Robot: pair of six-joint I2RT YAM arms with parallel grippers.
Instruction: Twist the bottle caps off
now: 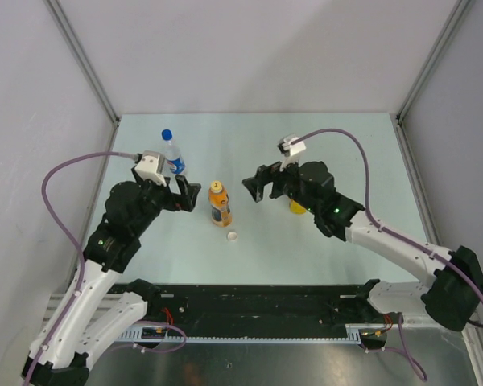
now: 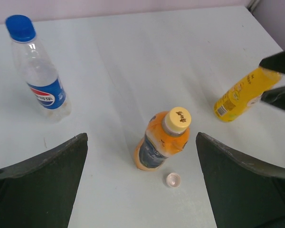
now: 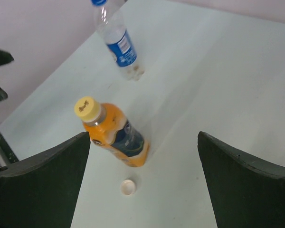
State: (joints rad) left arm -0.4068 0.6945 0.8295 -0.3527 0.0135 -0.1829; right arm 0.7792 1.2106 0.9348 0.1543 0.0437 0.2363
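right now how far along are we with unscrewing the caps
Done: one white cap lies loose by the orange bottle, probably off the yellow bottle, whose neck is hidden. In hand: nothing; left gripper and right gripper are open, empty. Left: the yellow cap on the orange bottle and the blue cap on the water bottle.

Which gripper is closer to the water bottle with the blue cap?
Left. The left gripper is close beside the water bottle; the right gripper sits farther off, past the orange bottle.
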